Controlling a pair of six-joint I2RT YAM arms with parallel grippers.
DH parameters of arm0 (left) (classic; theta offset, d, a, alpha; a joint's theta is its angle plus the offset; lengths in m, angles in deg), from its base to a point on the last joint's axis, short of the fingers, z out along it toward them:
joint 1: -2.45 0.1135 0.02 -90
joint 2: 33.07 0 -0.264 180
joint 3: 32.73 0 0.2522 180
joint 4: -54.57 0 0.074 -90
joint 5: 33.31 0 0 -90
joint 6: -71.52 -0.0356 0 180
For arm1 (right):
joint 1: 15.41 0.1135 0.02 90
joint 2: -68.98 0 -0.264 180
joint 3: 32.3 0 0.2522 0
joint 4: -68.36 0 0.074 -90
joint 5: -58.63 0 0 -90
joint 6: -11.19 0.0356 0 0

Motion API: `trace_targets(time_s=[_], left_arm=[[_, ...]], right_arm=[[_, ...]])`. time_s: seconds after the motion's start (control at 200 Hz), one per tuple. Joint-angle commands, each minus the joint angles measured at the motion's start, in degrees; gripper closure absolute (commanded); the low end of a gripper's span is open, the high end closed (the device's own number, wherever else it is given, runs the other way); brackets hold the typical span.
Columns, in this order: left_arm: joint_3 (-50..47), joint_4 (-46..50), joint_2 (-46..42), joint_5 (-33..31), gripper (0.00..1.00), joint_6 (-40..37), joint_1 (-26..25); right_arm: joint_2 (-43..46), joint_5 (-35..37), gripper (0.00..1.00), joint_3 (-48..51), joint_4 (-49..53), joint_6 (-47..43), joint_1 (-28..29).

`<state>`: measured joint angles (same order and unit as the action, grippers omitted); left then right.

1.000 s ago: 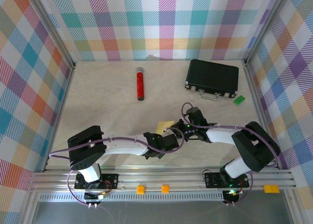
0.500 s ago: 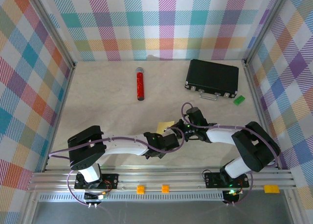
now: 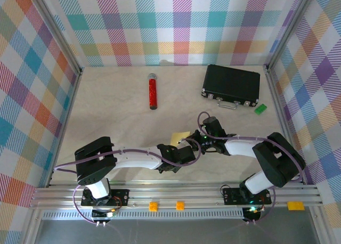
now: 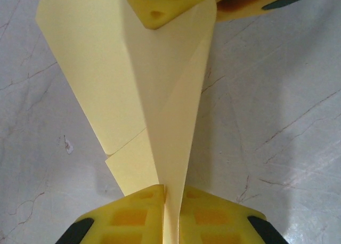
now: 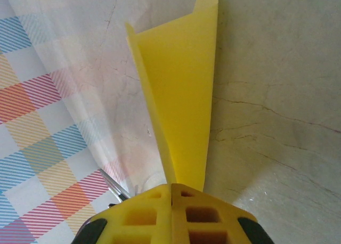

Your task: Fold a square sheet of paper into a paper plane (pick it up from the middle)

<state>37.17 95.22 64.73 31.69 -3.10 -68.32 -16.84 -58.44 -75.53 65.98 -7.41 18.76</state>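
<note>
Here left claw [image 4: 166, 197] and right claw [image 5: 171, 189] pinch the paper plane [image 4: 160, 95].

No text, label, brand, number or sign can be read in any of the views.
</note>
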Motion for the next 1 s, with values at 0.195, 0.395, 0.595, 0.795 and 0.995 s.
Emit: trace_targets(time_s=[0.195, 0.395, 0.595, 0.795, 0.995], left_arm=[[-0.33, 0.61, 0.45, -0.37, 0.90, 0.70, -0.46], [-0.92, -0.66, -0.22, 0.45, 1.00, 0.70, -0.29], [-5.11, -5.51, -3.60, 7.32, 1.00, 3.00, 2.38], [-11.78, -16.59, -8.60, 19.56, 1.00, 4.26, 7.06], [-14.64, -21.21, -7.97, 27.43, 1.00, 5.65, 10.52]], right_arm=[[-1.23, -0.97, 0.94, -1.58, 0.26, 0.09, 0.37], [-0.31, -0.57, 0.83, -1.02, 0.57, -0.55, 0.33], [6.26, 5.58, 0.58, -1.53, 12.94, -5.42, -0.30], [12.48, 11.28, 0.54, -1.85, 23.35, -8.46, -0.85], [13.68, 11.09, 0.53, -0.09, 22.34, -7.78, -0.86]])
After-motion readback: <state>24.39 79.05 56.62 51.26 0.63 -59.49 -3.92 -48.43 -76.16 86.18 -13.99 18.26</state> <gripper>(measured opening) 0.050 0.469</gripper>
